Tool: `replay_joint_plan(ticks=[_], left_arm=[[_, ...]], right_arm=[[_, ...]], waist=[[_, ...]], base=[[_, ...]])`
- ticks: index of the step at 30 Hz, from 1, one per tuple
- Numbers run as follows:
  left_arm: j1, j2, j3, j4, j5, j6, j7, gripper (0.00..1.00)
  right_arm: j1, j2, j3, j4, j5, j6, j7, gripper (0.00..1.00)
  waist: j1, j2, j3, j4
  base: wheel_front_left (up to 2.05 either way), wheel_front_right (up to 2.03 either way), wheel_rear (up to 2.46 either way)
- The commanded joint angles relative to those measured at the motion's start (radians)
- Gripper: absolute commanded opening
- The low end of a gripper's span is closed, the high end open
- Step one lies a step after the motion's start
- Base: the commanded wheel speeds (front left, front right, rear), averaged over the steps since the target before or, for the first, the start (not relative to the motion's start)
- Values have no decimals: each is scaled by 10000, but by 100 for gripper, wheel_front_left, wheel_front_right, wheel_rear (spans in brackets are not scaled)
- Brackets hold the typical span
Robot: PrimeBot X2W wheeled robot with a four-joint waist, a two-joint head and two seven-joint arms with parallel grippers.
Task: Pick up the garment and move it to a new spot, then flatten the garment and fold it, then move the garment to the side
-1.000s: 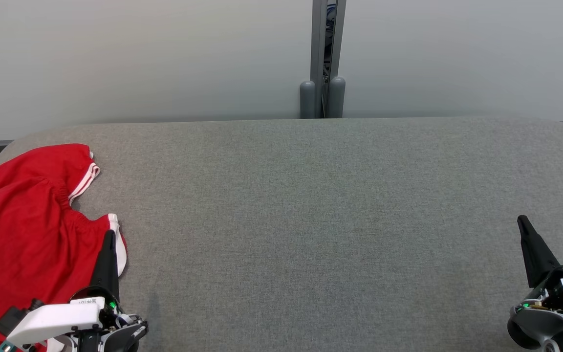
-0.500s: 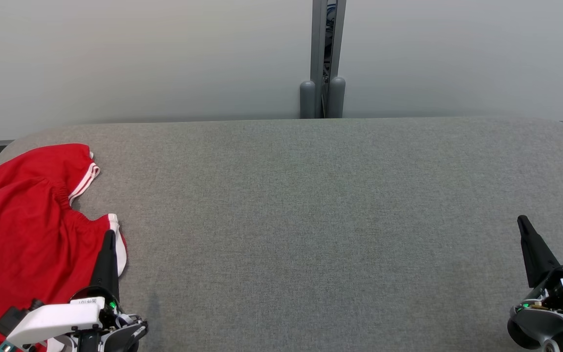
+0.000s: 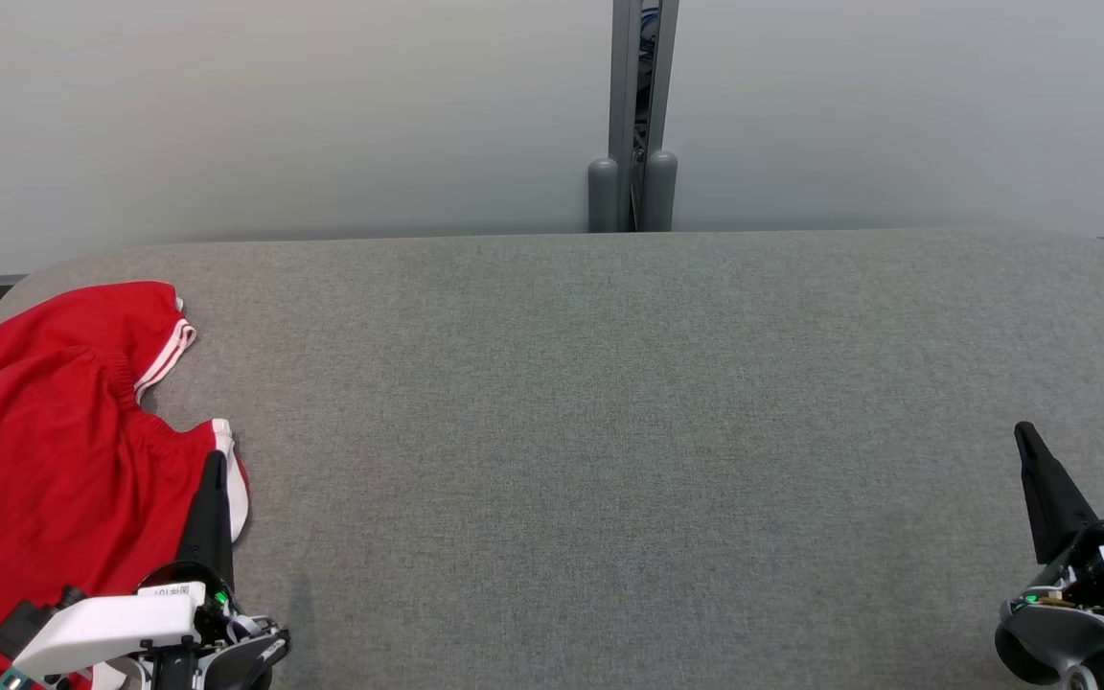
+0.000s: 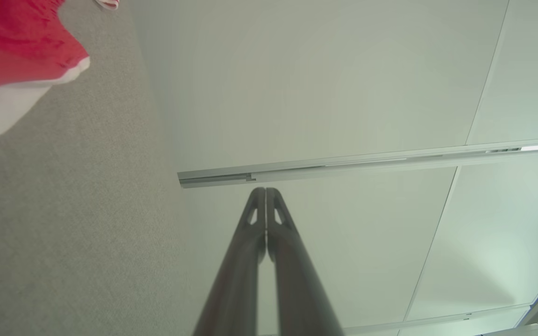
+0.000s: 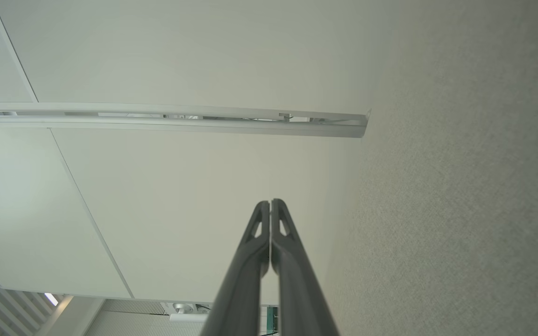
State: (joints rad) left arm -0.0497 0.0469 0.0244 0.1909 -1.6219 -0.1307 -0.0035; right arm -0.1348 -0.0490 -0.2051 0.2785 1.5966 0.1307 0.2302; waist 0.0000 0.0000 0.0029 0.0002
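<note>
A red garment point(image 3: 44, 450) with white striped trim lies crumpled at the far left of the grey table point(image 3: 609, 431), partly hanging over its left edge. My left gripper point(image 3: 215, 458) rests at the lower left, shut and empty, its tip beside the garment's white hem. In the left wrist view the fingers point(image 4: 265, 191) are pressed together, and the garment point(image 4: 17, 51) lies at the upper left. At the lower right my right gripper point(image 3: 1022, 431) is shut with nothing in it. Its tips point(image 5: 270, 203) meet in the right wrist view.
A pale partition wall point(image 3: 274, 115) runs behind the table, with a grey post point(image 3: 633, 115) and two rounded feet at the middle. The table's far corners are rounded.
</note>
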Motion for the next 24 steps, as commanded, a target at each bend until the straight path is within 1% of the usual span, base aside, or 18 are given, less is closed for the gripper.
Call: replay_joint_plan(ticks=[1, 24], left_arm=[[-193, 32, 22, -9, -34, -56, -5, 0], [-193, 32, 22, -9, -34, -56, -5, 0]], right_arm=[[-104, -34, -10, 13, -4, 1, 52, 0], [-105, -34, -9, 13, -4, 2, 52, 0]], waist=[[0, 0, 0, 0], [0, 0, 0, 0]], base=[[0, 0, 0], [0, 0, 0]])
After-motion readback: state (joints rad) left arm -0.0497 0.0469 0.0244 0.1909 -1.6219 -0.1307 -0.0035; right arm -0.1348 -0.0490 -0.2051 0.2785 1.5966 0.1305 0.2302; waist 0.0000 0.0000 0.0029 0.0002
